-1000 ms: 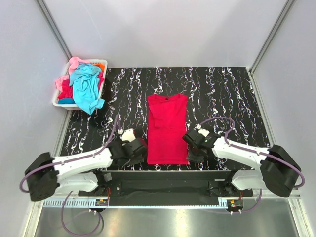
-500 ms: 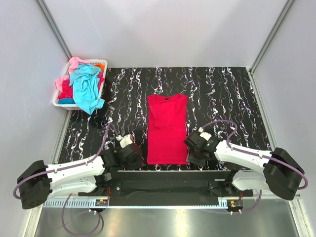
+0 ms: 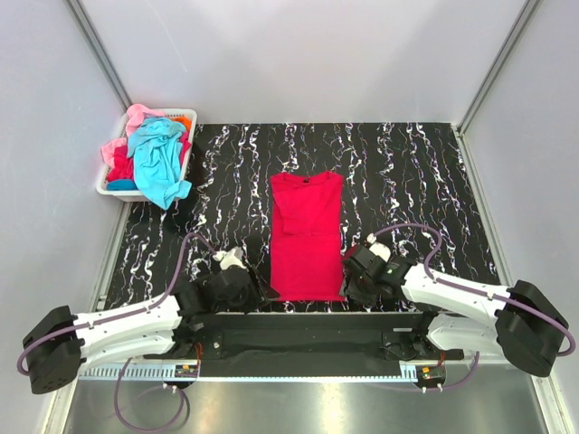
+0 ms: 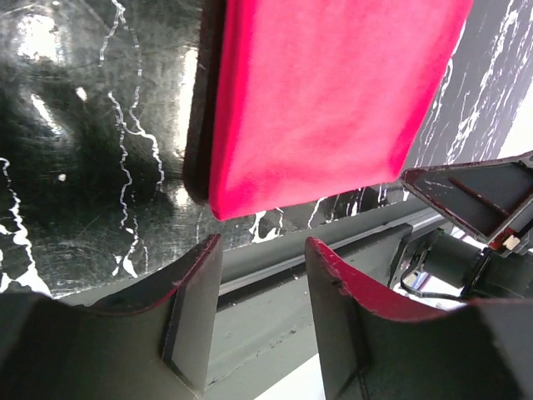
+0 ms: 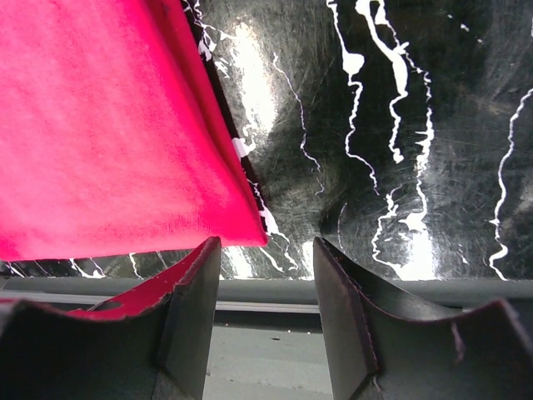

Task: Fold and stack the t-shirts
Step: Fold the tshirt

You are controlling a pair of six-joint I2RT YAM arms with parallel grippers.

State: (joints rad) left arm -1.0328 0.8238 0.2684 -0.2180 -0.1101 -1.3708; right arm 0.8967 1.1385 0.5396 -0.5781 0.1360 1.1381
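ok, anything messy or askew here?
Only the turquoise shirt: it spills out over the basket's near rim, at far left. The red shirt lies flat and straight.

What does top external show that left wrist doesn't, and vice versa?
Top external only: the whole red t-shirt, collar at the far end, and the white basket with a turquoise t-shirt hanging over its rim. Left wrist only: the left gripper with its jaws apart and nothing between them, just short of the shirt's near corner. Both: the red cloth lying flat on the black marbled table.
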